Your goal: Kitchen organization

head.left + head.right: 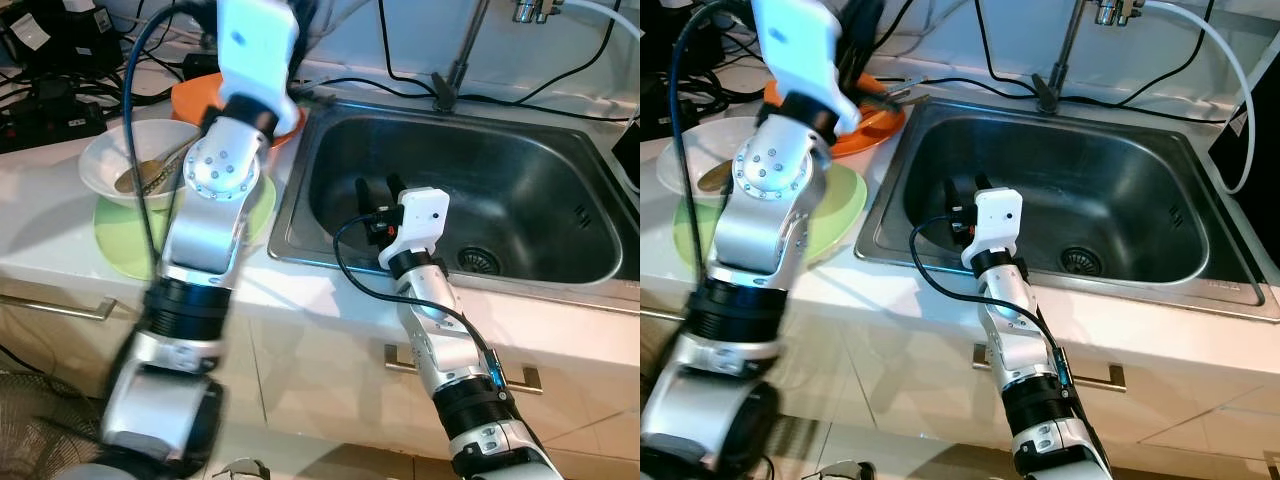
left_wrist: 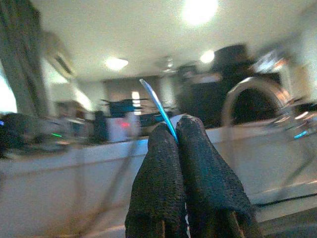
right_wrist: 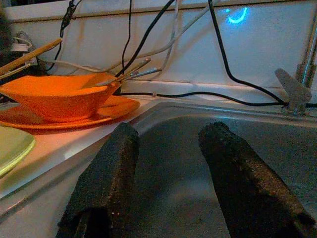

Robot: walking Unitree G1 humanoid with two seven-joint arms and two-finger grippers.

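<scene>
Left gripper point(image 2: 179, 130) is raised above the counter, black fingers pressed together on a thin silvery-blue utensil handle point(image 2: 158, 106) that sticks up between the tips. Can't tell what kind of utensil. Right gripper point(image 1: 378, 189) is held above the stainless steel sink point(image 1: 520, 160), near its left wall, fingers spread apart and holding nothing. On the white counter point(image 1: 40, 240) left of the sink: white bowl point(image 1: 105, 160) with a spoon in it, resting on a pale green round plate point(image 1: 120, 245). Behind it, an orange bowl point(image 3: 54, 96) on an orange plate point(image 3: 111, 109), metal utensils point(image 3: 133, 72) leaning in the bowl. Black cables point(image 1: 400, 85) run along the back wall by the faucet point(image 1: 455, 70).
</scene>
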